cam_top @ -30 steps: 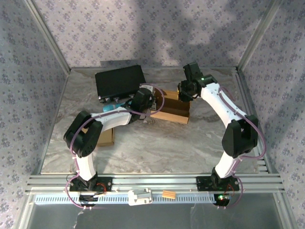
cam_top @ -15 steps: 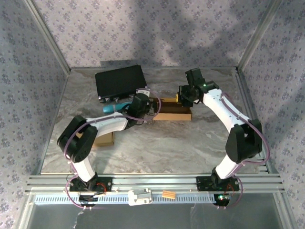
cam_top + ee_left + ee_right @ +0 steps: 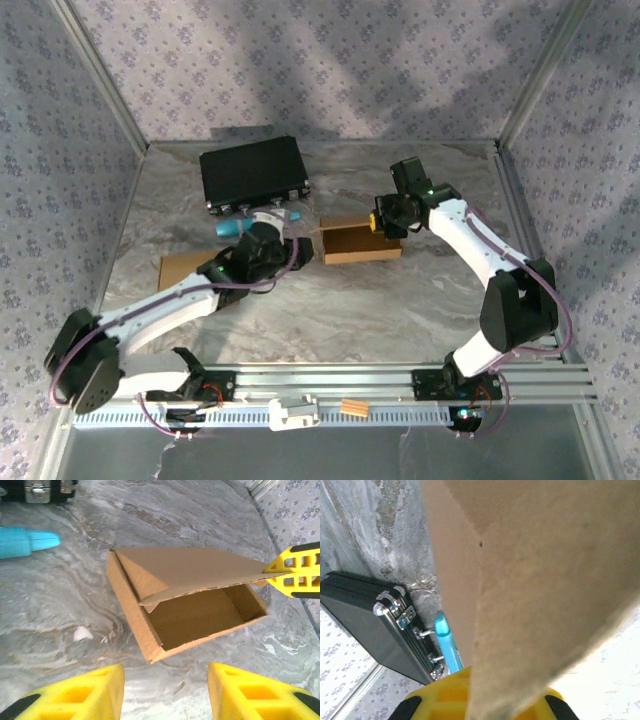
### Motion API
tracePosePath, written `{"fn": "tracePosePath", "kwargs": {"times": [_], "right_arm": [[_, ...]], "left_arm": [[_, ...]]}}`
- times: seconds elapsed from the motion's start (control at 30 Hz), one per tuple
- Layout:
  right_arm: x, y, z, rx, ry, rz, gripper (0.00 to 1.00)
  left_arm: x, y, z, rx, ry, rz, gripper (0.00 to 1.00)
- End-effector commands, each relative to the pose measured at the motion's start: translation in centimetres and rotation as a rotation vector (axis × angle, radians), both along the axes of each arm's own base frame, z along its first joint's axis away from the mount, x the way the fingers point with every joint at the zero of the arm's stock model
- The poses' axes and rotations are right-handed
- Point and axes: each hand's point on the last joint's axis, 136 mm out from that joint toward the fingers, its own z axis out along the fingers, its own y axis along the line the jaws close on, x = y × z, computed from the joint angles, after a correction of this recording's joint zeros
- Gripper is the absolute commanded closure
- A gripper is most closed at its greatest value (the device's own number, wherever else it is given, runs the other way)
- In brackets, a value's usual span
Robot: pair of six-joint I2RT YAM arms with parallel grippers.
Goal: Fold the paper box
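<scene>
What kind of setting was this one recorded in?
Probably a purpose-built robot test booth, not a home or shop: aluminium frame posts hold floral-patterned panels around a marble-look tabletop, and the left arm and right arm are bolted to a slotted rail at its near edge.

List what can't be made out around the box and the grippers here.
Right wrist view: the flap, blurred up close, hides the fingertips of the right gripper and the rest of the box.
Left wrist view: the blue marker is cut off by the left edge, the black case by the top edge.
Top view: the left gripper has its jaws hidden under its own wrist; the flat cardboard lies partly beneath that arm.
</scene>
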Motion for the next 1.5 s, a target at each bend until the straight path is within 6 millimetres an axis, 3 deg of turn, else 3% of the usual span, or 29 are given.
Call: {"fn": "tracePosePath", "kwargs": {"times": [0.0, 0.2, 0.43, 0.67, 0.83, 1.03, 1.13, 1.3, 1.4, 1.47], "right_arm": [[-1.4, -0.2, -0.6, -0.018, -0.005, 0.066, 1.0], [-3.0, -0.2, -3.4, -0.048, -0.027, 0.181, 1.0], [-2.5, -0.1, -4.6, -0.051, -0.08, 0.224, 1.0], [-4.3, -0.9, -6.1, -0.086, 0.006, 0.251, 0.96], [-4.9, -1.1, -6.6, -0.098, 0.026, 0.287, 0.88], [-5.4, -0.7, -7.1, -0.091, 0.074, 0.352, 0.86], [-5.5, -1.0, -6.9, -0.102, 0.076, 0.374, 0.79], [-5.2, -1.3, -5.1, -0.122, 0.019, 0.484, 0.55], [-4.9, -1.9, -1.9, -0.18, -0.069, 0.618, 0.4], [-5.1, -2.6, 0.1, -0.223, -0.139, 0.705, 0.37]], "left_arm": [[-0.6, 2.1, 0.6, -0.013, 0.064, 0.066, 0.52], [1.4, 2.4, 1.1, -0.131, 0.173, 0.129, 0.5], [4.3, -0.1, 0.5, -0.213, 0.237, 0.121, 0.5], [5.2, -2.0, -3.9, -0.156, 0.409, 0.12, 0.49], [6.3, -3.4, -6.0, -0.178, 0.418, 0.1, 0.48], [6.8, -5.2, -9.0, -0.191, 0.471, 0.048, 0.48], [6.2, -5.0, -10.3, -0.158, 0.493, 0.063, 0.49], [5.7, -4.5, -11.4, -0.14, 0.509, 0.072, 0.56], [5.7, -4.2, -11.7, -0.134, 0.503, 0.078, 0.6], [5.6, -4.1, -11.8, -0.125, 0.501, 0.073, 0.62]]}}
